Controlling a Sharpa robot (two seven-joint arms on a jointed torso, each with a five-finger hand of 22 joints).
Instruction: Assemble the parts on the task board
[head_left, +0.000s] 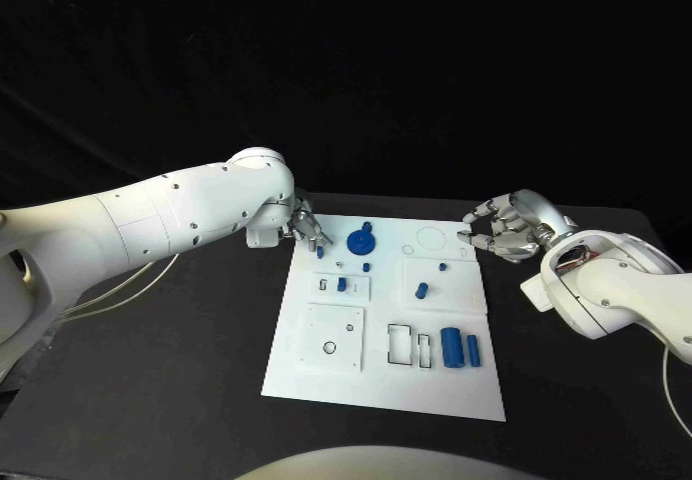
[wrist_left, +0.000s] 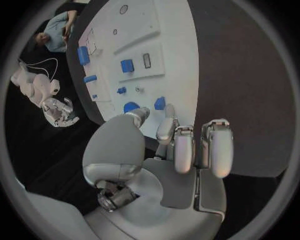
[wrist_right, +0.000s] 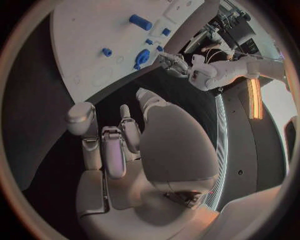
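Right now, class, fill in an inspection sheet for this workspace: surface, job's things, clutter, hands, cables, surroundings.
Surface: black table, with the white task board lying in its middle.
Job's things: blue parts on the board, among them a round part near the far edge and two cylinders near the right edge.
Clutter: nothing seen.
Hands: left hand over the board's far left corner, fingers apart, holding nothing; right hand beyond the far right corner, fingers curled, nothing in it.
Cables: pale cables hang under the left arm.
Surroundings: dark backdrop.
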